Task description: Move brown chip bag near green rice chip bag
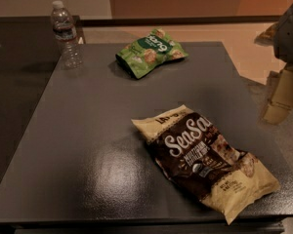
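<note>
The brown chip bag [205, 160] lies flat on the grey table [88, 130] at the front right, its "Sea Salt" script facing up and its cream ends pointing back left and front right. The green rice chip bag [150, 51] lies near the table's far edge, centre. My gripper [278, 112] hangs at the right edge of the camera view, beyond the table's right side, well apart from both bags and holding nothing visible.
A clear plastic water bottle [66, 35] stands upright at the table's far left corner. A dark counter [19, 52] runs along the left. Tan floor and an orange-brown wall lie beyond the table's far edge.
</note>
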`<control>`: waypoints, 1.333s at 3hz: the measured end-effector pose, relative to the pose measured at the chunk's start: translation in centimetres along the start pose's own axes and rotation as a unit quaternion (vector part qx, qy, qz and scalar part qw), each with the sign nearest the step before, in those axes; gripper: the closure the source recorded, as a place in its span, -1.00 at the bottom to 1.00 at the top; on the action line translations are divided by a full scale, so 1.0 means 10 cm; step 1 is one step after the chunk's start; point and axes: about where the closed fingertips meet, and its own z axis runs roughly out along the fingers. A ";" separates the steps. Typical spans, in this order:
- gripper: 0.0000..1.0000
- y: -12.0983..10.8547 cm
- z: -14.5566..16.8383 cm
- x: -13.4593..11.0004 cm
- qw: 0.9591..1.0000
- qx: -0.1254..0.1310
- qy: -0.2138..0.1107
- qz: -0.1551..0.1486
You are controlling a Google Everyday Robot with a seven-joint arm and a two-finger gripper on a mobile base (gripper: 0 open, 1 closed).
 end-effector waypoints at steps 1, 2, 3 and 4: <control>-1.00 0.00 0.00 0.00 1.000 0.000 0.000 0.000; -1.00 0.05 0.04 -0.07 1.000 -0.008 0.016 -0.003; -1.00 0.21 0.22 -0.11 0.999 -0.037 0.019 0.023; -1.00 0.41 0.48 -0.09 0.995 -0.081 0.022 0.058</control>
